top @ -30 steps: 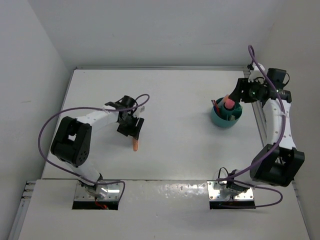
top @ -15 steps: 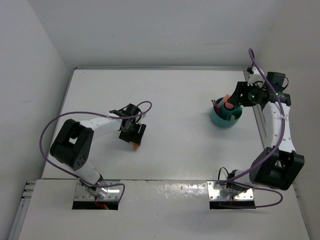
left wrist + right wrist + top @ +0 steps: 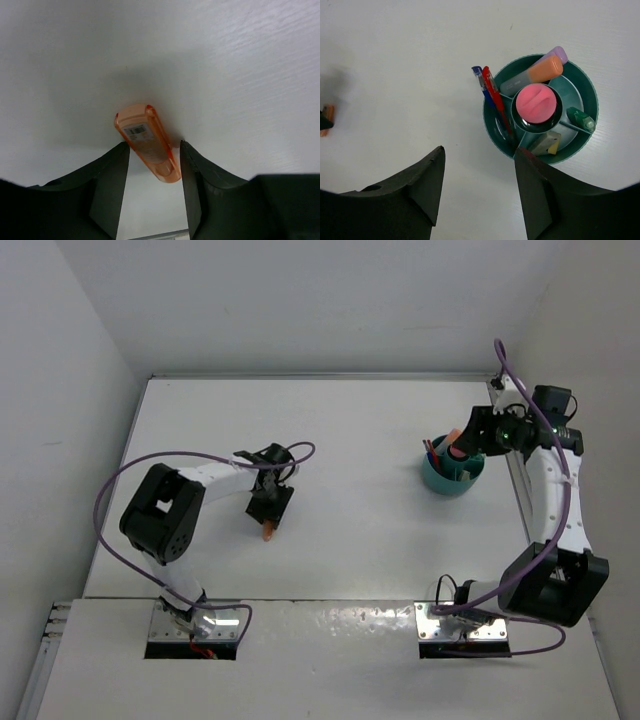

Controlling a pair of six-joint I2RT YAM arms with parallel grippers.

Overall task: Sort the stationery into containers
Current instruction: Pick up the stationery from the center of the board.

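An orange stub (image 3: 147, 142) with a barcode label lies on the white table (image 3: 350, 440). My left gripper (image 3: 153, 145) is low over it, open, one finger on each side of its near end. In the top view the stub (image 3: 268, 532) pokes out below the left gripper (image 3: 270, 505). The round teal cup (image 3: 592, 100) holds a pink-red marker (image 3: 536, 103), a grey marker with an orange cap (image 3: 535, 75), a lilac one, a dark-blue pen (image 3: 479, 77), a red pen (image 3: 492, 90), a green stub (image 3: 581, 118) and a grey and yellow piece (image 3: 545, 142). My right gripper (image 3: 479, 150) is open and empty above the cup (image 3: 452, 475).
White walls close the table at the back and both sides. A metal rail (image 3: 518, 480) runs along the right edge beside the cup. Purple cables loop off both arms. The two arm bases sit at the near edge.
My left arm has swung in and its gripper has come down around the orange stub. My right gripper has moved a little further over the cup.
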